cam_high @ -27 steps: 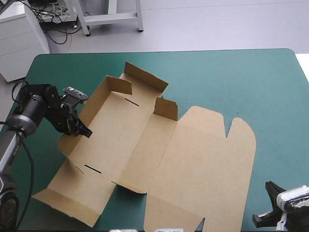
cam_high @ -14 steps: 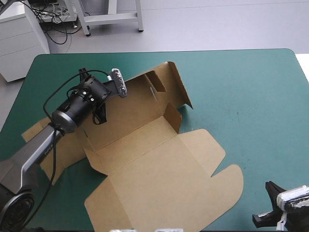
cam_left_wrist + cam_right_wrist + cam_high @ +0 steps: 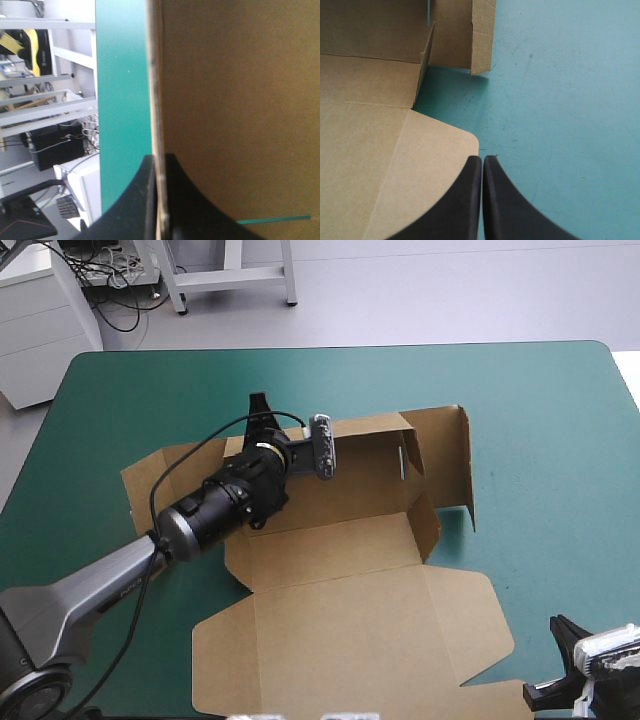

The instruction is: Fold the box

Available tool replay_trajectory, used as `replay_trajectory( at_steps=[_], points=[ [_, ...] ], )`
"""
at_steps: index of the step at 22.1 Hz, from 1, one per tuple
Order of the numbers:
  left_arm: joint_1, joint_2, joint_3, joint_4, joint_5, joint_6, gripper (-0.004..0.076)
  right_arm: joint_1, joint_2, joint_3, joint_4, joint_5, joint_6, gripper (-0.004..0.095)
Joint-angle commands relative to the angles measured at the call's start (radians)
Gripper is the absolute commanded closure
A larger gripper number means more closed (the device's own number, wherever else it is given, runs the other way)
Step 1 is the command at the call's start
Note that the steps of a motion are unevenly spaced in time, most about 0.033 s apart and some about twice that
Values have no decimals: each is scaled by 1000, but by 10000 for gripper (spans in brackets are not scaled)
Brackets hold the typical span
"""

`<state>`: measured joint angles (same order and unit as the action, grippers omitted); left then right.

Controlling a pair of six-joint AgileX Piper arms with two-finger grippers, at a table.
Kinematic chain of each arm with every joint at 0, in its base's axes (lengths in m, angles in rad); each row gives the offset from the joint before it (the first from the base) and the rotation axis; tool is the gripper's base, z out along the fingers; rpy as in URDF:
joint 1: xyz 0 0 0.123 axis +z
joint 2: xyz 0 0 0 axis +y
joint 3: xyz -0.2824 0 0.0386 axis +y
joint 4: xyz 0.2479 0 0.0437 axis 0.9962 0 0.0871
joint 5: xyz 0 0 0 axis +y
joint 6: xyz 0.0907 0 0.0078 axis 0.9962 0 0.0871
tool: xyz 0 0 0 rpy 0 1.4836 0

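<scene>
Box (image 3: pixel 350 590) sits central on table (image 3: pixel 540 440), lid flat toward near edge. Left gripper (image 3: pixel 159 160) pinches its far wall; right gripper (image 3: pixel 482 161), fingers together, holds nothing. Step in hand: raising walls; side flaps likely need tucking next.

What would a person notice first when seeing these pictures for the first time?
The brown box, a large cut sheet in the middle of the teal-green table, lid flat toward the near edge, some walls raised farther back. Next, the left gripper, shut on the box's far edge. The right gripper is shut and empty near the lid's rounded corner.
</scene>
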<state>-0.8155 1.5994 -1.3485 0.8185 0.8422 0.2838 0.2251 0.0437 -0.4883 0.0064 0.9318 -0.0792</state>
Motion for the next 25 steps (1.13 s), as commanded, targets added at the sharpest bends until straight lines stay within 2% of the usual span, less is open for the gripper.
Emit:
replay_trajectory(
  at_steps=[1, 8, 12, 18, 25],
  points=[
    [-75, -49, 23, 186, -36, -117, 756, -5, 15, -22, 0, -68, -6, 912],
    [-170, -50, 119, 534, -27, -396, 756, -5, 15, -22, 0, -68, -6, 912],
    [-206, -79, 207, 806, 35, -618, 756, -5, 15, -22, -6, -68, -6, 912],
    [-276, -102, 335, 852, 150, -688, 756, -5, 15, -22, -6, -68, -6, 912],
    [-397, -102, 354, 832, 193, -713, 756, -5, 15, -22, 0, -68, -6, 912]
  ],
)
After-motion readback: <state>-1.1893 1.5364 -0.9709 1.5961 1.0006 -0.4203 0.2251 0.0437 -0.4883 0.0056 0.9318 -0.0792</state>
